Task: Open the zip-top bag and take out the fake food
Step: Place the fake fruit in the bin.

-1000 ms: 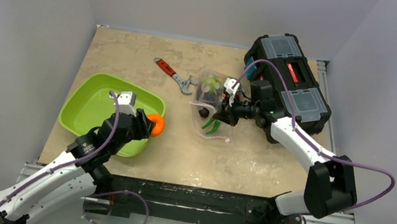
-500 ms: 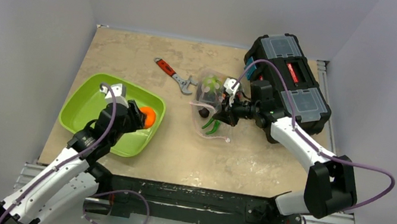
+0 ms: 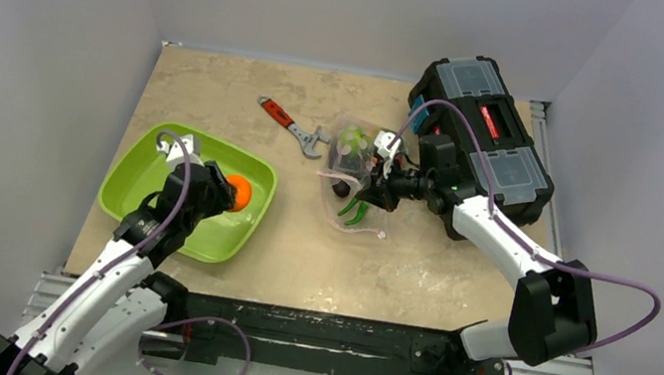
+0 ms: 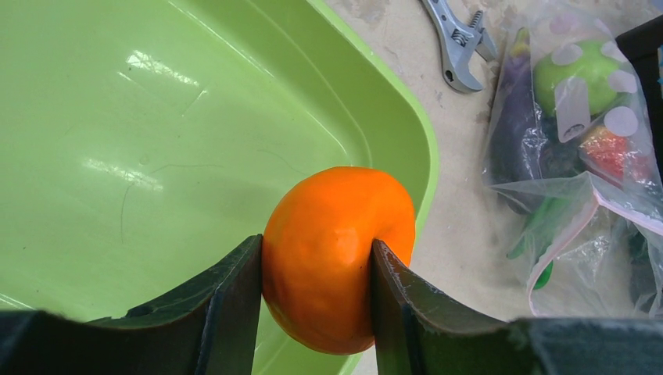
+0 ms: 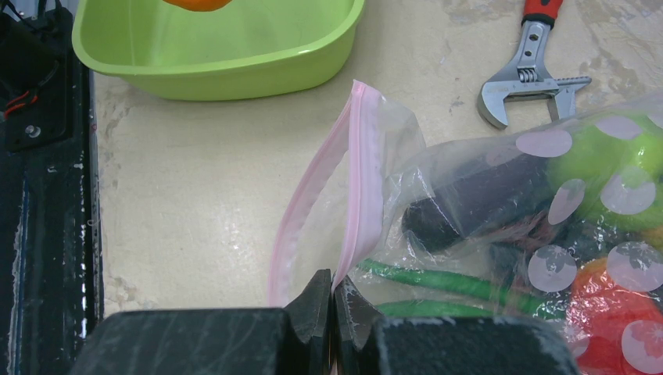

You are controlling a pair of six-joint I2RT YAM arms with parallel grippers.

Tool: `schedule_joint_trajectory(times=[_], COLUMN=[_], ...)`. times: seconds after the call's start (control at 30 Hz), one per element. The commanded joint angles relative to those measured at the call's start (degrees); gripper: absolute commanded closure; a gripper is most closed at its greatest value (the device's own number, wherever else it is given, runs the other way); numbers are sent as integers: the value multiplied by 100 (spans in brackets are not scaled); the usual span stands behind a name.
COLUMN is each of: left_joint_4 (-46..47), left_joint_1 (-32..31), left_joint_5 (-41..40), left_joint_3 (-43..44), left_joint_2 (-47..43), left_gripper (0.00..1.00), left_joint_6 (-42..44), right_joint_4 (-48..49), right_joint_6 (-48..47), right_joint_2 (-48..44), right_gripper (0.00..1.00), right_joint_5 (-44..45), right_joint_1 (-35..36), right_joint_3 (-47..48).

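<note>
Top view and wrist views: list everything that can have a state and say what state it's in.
zip-top bag: open at the pink zip, fake food inside.
green tray: upright.
orange fruit: gripped, held over the green tray.
left fingers: shut on the orange fruit.
right fingers: shut on the bag's zip edge.
toolbox: lid shut.
wrench: lying loose, untouched.

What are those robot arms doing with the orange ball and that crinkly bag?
The left gripper holds an orange toy fruit over the green tray. The right gripper is pinched shut on the pink edge of the plastic bag, whose mouth is open. A purple eggplant and green pods are in the bag, not yet out.
</note>
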Motion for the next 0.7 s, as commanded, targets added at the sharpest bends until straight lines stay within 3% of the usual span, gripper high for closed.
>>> schedule_joint_trajectory(times=[0.0,0.2,0.27,0.3,0.43,0.5,0.57,0.67], left_joint_4=[-114,-391,-417,-416,-423,-430,-451,-547], left_joint_1=[176,288,311,319,330,330,331,330], left_joint_5=[-12,-94,-118,-116,-92,-98,-103,-63], left_joint_3=[354,429,417,406,379,355,350,395], left_joint_2=[395,958,1053,1094,1147,1111,1070,996], left_gripper=[100,99,93,87,45,31,23,17], left_joint_6=[-261,-525,-585,-607,-621,-639,-646,-619], right_joint_4=[30,20,19,17,24,18,25,18], right_joint_6=[-91,-85,-86,-87,-103,-96,-102,-99], right_joint_2=[-84,-86,-88,-83,-73,-60,-63,-59], right_gripper=[100,100,100,100,100,100,100,100], right_joint_5=[-210,-212,-213,-213,-213,-213,-209,-204], right_joint_1=[-31,-28,-31,-28,-30,-27,-29,-33], right_joint_3=[115,123,123,122,123,123,123,123])
